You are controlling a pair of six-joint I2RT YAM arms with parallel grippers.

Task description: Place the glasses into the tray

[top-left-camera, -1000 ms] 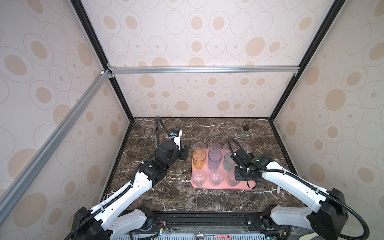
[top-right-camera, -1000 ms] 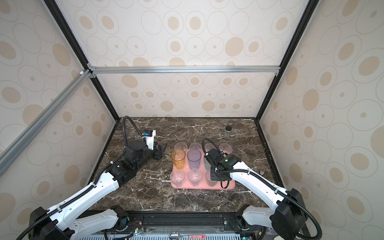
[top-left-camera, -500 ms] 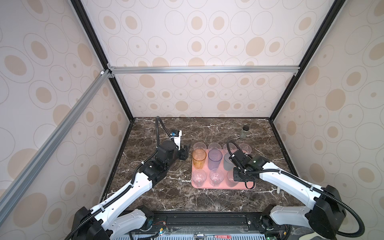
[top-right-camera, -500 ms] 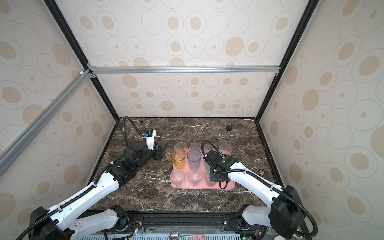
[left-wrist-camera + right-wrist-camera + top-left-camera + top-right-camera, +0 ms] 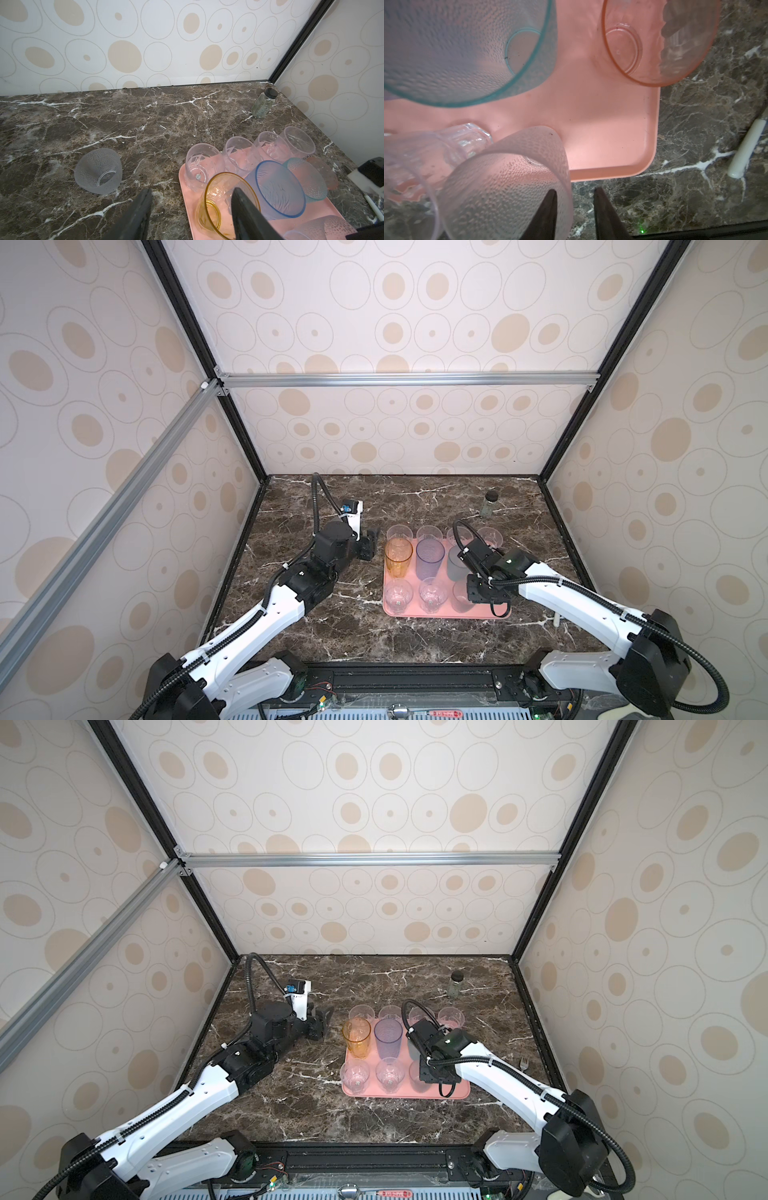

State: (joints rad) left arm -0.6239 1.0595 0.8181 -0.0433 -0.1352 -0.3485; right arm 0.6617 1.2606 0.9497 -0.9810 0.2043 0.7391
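The salmon-pink tray (image 5: 446,614) (image 5: 399,1094) holds several glasses: an amber one (image 5: 398,559), a blue-purple one (image 5: 430,559), a teal one (image 5: 456,52), a small pink one (image 5: 660,41), and clear ones along the back and front. A frosted glass (image 5: 508,187) stands at the tray's front edge. My right gripper (image 5: 575,190) (image 5: 473,598) is open over its rim, one finger inside the glass and one outside with a gap. My left gripper (image 5: 192,190) (image 5: 370,545) hangs open and empty left of the tray. Another frosted glass (image 5: 98,170) stands on the marble by it.
A small clear jar with a black lid (image 5: 490,502) (image 5: 264,104) stands at the back right. A white-handled fork (image 5: 524,1063) (image 5: 747,149) lies on the marble right of the tray. The cage walls close in the table on three sides.
My right gripper was shut on the frosted glass's wall and has now opened, leaving the glass on the tray. The left arm has held still.
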